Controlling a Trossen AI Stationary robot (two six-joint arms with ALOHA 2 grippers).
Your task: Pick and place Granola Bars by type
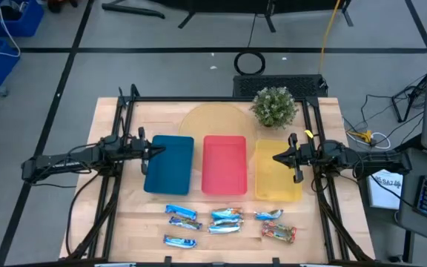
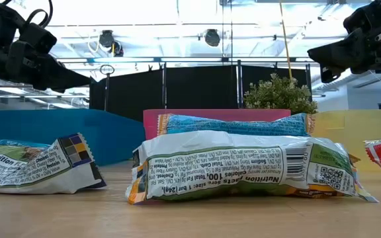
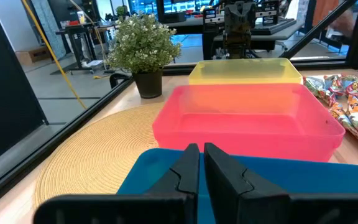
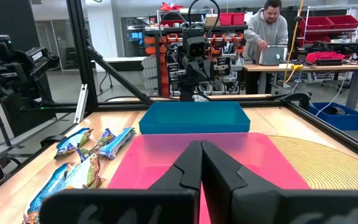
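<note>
Several small shiny wrapped granola bars lie flat on the wood near the table's near edge: blue ones (image 1: 181,213), silvery-blue ones (image 1: 225,219) and an orange-red one (image 1: 279,233). In the low view a bar (image 2: 243,173) lies close to the camera. My left gripper (image 1: 147,150) hovers shut over the left edge of the blue tray (image 1: 170,163). My right gripper (image 1: 277,157) hovers shut over the yellow tray (image 1: 276,172). Neither touches anything. In the wrist views the left gripper (image 3: 201,163) and the right gripper (image 4: 200,158) show their fingers closed together.
A red tray (image 1: 224,164) sits between the blue and yellow ones. Behind the trays lie a round woven mat (image 1: 215,119) and a small potted plant (image 1: 274,107). A black frame (image 1: 117,133) borders the table. A person (image 4: 268,28) stands in the room beyond.
</note>
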